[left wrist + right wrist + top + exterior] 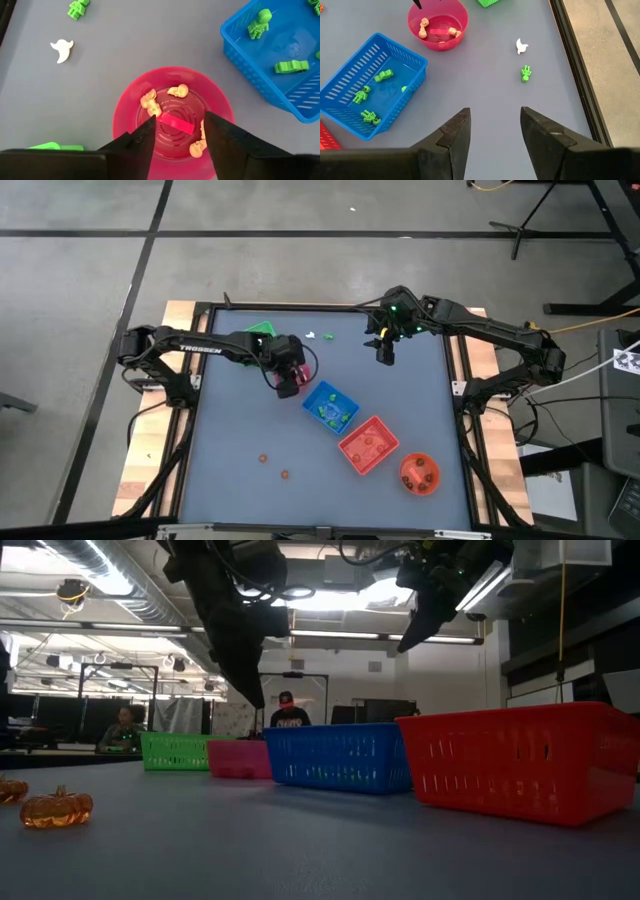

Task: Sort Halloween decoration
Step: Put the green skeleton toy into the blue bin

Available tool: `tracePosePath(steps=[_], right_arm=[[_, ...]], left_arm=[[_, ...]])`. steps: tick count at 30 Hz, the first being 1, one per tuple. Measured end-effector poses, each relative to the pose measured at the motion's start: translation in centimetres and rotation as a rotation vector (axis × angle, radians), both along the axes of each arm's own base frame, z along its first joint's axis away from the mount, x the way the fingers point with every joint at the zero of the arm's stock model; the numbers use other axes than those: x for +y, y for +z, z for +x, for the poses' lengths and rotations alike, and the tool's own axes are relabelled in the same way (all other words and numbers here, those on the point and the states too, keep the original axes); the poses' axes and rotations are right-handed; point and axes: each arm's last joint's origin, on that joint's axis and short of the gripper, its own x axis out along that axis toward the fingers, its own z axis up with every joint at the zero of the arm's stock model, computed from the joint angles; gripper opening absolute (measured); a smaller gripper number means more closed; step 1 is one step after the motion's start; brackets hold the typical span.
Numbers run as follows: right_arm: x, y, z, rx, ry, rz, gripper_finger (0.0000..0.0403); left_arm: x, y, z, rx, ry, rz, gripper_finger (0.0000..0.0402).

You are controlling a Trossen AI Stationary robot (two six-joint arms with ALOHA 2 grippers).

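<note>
Open grey table [230, 430] at the left-front, broken only by two small orange pumpkins [273, 466]; the right-front is blocked by a diagonal row of blue tray [330, 406], red tray [368, 444] and orange bowl [419, 472], set close together. The left gripper [179, 131], fingers parted, hangs over the pink bowl [172, 95], closing off that spot beside the blue tray. Ahead of the right gripper [495, 131] the surface is bare up to a green figure [525, 73] and white ghost [521, 46] by the back edge
</note>
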Motion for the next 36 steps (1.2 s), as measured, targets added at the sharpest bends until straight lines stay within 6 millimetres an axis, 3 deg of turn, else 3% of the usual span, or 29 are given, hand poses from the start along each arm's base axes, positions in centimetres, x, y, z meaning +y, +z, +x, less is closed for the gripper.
tracePosePath(steps=[9,19,32,36], right_arm=[[-0.7,0.1,1.3,-0.077,-0.030,-0.071,0.0170],[-2.3,-2.5,4.6,-0.111,-0.032,-0.106,0.0170],[-4.6,-6.4,8.6,-0.191,-0.040,-0.147,0.0170],[-5.5,-7.2,9.6,-0.185,-0.047,-0.142,0.0170]], left_arm=[[0.2,0.5,0.8,-0.100,0.037,-0.002,0.0157],[0.0,1.9,2.2,-0.305,0.027,0.027,0.0156],[-1.2,6.3,-0.4,-0.418,0.017,0.076,0.0156],[-1.7,6.7,-1.1,-0.418,0.023,0.148,0.0156]])
